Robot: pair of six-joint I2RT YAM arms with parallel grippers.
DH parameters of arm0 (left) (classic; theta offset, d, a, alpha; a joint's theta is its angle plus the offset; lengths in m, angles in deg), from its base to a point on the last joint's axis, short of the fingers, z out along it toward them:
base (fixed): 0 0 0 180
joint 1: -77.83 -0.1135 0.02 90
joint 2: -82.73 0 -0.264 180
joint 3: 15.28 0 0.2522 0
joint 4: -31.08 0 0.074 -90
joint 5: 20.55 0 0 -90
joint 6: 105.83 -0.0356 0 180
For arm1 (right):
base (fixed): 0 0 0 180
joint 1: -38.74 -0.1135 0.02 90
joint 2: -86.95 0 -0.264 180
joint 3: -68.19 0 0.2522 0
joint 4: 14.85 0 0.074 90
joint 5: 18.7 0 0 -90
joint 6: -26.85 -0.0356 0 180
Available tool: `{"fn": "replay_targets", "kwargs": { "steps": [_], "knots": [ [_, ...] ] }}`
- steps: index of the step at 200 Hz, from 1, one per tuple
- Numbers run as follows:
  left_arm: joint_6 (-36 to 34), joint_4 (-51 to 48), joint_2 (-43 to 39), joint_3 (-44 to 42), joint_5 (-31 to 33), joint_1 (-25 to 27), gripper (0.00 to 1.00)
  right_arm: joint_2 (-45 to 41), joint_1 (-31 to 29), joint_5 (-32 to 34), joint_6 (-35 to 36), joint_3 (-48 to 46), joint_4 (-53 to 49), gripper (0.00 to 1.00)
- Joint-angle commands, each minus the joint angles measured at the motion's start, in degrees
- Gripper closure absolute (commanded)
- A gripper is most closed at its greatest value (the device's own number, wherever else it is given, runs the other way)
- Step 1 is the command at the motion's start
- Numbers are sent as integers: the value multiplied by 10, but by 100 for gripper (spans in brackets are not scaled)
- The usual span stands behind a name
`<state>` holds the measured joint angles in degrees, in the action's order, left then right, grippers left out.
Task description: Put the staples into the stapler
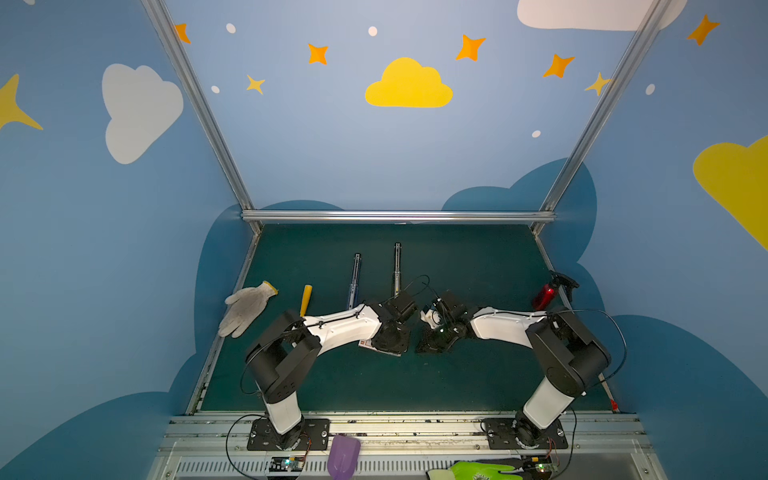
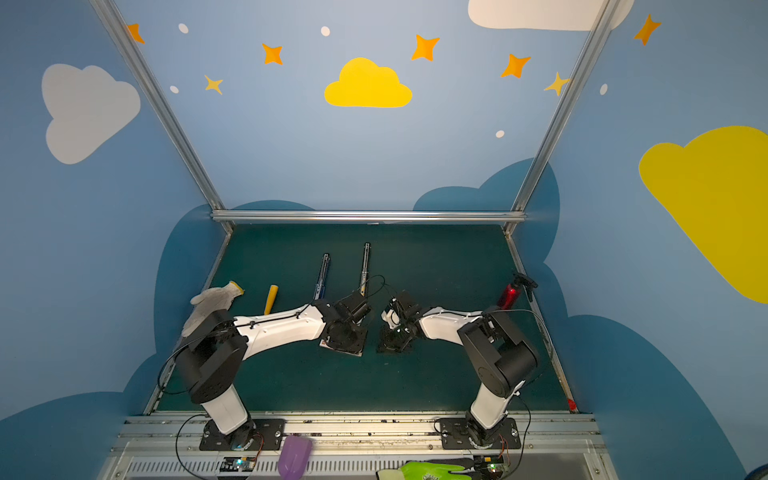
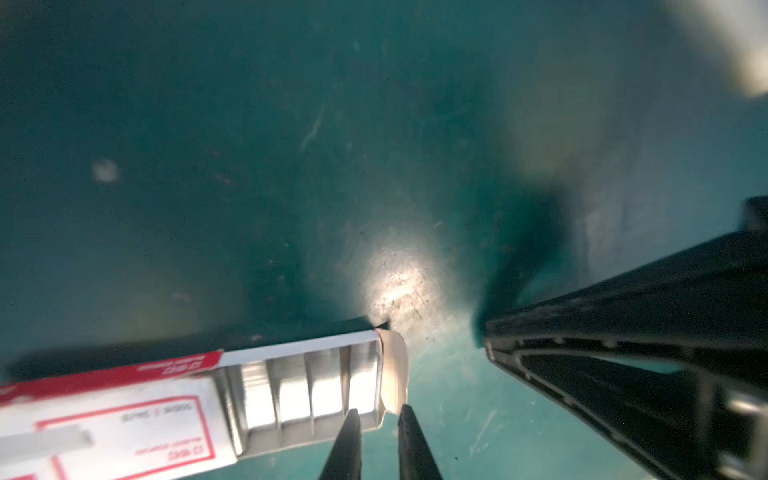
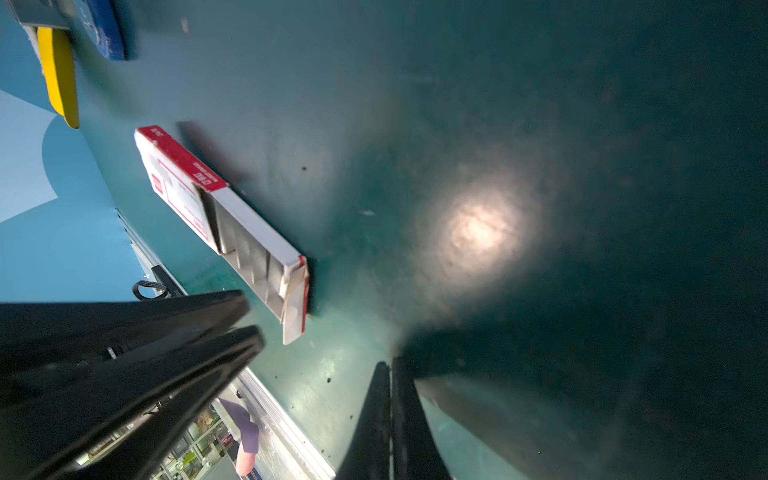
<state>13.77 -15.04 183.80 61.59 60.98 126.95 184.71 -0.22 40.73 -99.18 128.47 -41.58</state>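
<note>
White cardboard sliding box (image 3: pixel 124 411) with red mark lies flat on green mat (image 1: pixel 478 374), about 6 o'clock of mat centre. Tray slid out, silvery staple strips (image 3: pixel 324 386) in rows inside. Left gripper (image 3: pixel 379 415) slightly released, fingertips straddling tray end; grip unclear. Right gripper (image 4: pixel 390 370) clenched, empty, at box's 3 o'clock, apart from it.

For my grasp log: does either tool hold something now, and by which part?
Nothing seems held. The left tool stands slightly open at the end flap of the white-and-red cardboard staple box; the right tool is shut, empty.
</note>
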Motion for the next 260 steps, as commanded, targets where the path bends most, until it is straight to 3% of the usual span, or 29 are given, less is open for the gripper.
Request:
{"fn": "replay_targets", "kwargs": {
  "steps": [1,127,156,167,191,260],
  "knots": [
    [1,-3,17,14,9,8,82,-8,2,12,-2,-13,-3,93],
    [-5,-16,54,36,54,14,85,-4,3,4,0,-17,1,93],
    [-5,-15,61,37,55,16,88,-4,4,4,0,-16,0,93],
    [-6,-13,63,36,56,16,96,-4,4,3,1,-16,0,93],
    [-8,-15,66,36,55,17,96,-2,4,3,1,-16,0,93],
    [-26,-56,-15,55,75,12,96,-9,10,6,2,-19,-2,93]
  ]
}}
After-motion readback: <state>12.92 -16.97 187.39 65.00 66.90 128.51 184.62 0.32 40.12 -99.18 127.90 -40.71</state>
